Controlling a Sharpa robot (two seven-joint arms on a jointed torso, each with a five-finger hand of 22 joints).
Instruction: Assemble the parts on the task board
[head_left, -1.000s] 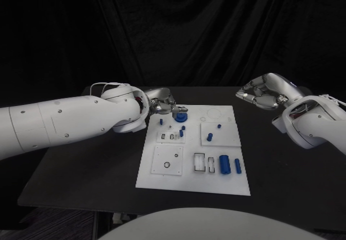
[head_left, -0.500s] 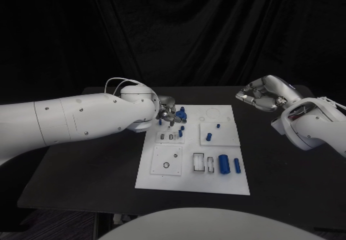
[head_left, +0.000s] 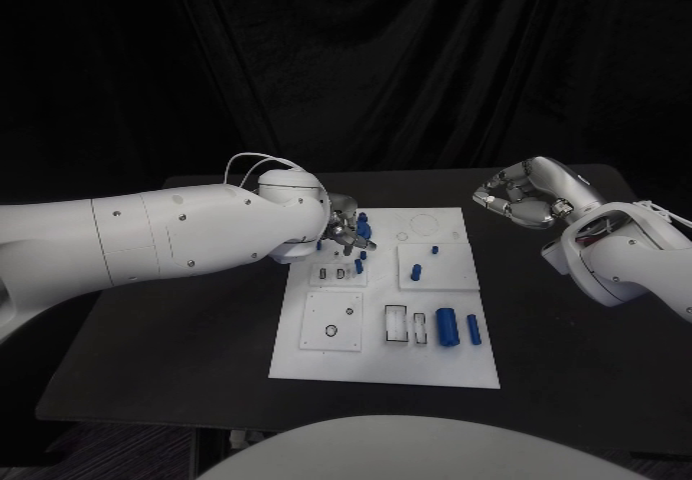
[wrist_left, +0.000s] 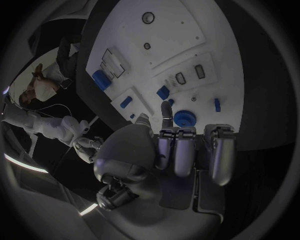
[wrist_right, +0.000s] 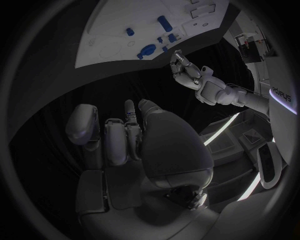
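The white rectangular task board (head_left: 387, 372) lies in the middle of the black table (head_left: 173, 330), between the two arms. The left robot hand (head_left: 343, 232) hangs over the board's far left corner, its silver fingers (wrist_left: 175, 150) curled downward side by side; the left wrist view shows nothing clearly gripped in them, but whether a fingertip touches a part I cannot tell. Just beyond those fingertips stands a round blue gear-like part (wrist_left: 184, 118), with a small blue peg (wrist_left: 217, 104) close beside it on the board's edge side and a squarish blue part (wrist_left: 162, 92) just past it toward the board's middle. Further from the left robot hand, toward the robot's body, lie a large blue cylinder (head_left: 449, 327) and a slimmer blue cylinder (head_left: 475, 330) side by side, next to two rectangular white pockets (head_left: 397, 325). A short blue pin (head_left: 418, 271) rests on the raised white square panel (head_left: 440, 268) between the two hands.

The right robot hand (head_left: 522, 196) hovers off the board's far right corner, over bare table and well apart from every part, its fingers (wrist_right: 115, 140) curled inward on nothing.
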